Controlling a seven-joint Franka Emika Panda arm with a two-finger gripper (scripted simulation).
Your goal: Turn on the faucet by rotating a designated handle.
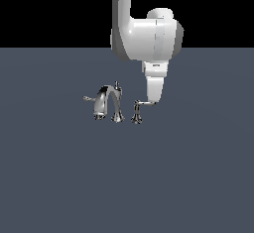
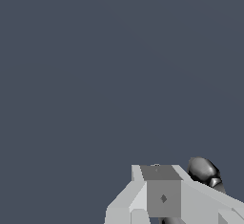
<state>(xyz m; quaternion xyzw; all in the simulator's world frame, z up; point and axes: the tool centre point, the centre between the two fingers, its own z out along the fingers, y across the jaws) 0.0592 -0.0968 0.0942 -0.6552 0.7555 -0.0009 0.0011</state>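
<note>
A bare simulated test scene, not a real room: a flat slate-grey table under a black void, holding only a chrome faucet.

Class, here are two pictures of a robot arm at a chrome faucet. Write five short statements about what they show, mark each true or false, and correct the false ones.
1. The gripper is at the tip of the handle. True.
2. The spout stands at the exterior view's right of the handle. False: it stands to its left.
3. The handle is taller than the spout. False: it is shorter.
4. A small knob tops the spout. True.
5. A cup sits on the floor. False: no cup shows.
</note>
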